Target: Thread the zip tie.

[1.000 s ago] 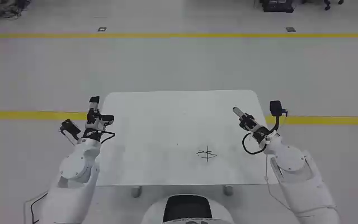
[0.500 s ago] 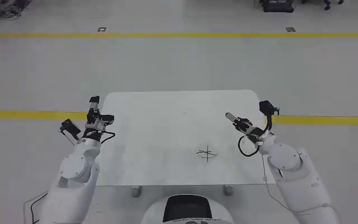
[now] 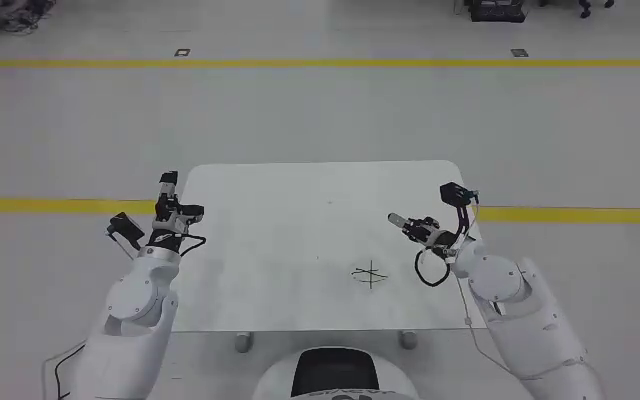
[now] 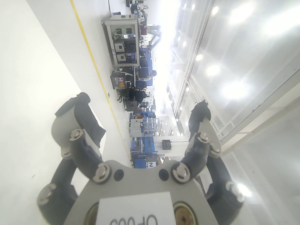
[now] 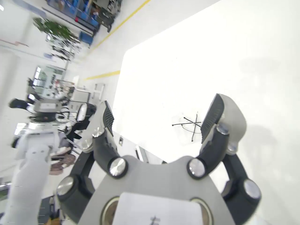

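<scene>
lying crossed on the white table (image 3: 300, 200) near its front edge, the thin black zip ties (image 3: 369, 273) touch neither tool. the right gripper (image 3: 395, 219) hangs over the table near them, jaws spread wide, empty. the left gripper (image 3: 167, 180) sits just off the table's left edge, equally wide, holding nothing. a yellow floor line (image 3: 320, 63) runs beyond.

Table (image 3: 300, 200), smooth matt white top; zip ties (image 5: 191, 125), thin black plastic; right gripper (image 5: 161, 108), brushed grey metal, ribbed black pads (image 5: 212, 115); left gripper (image 4: 140, 103), grey metal, smooth black pads (image 4: 92, 126).
</scene>
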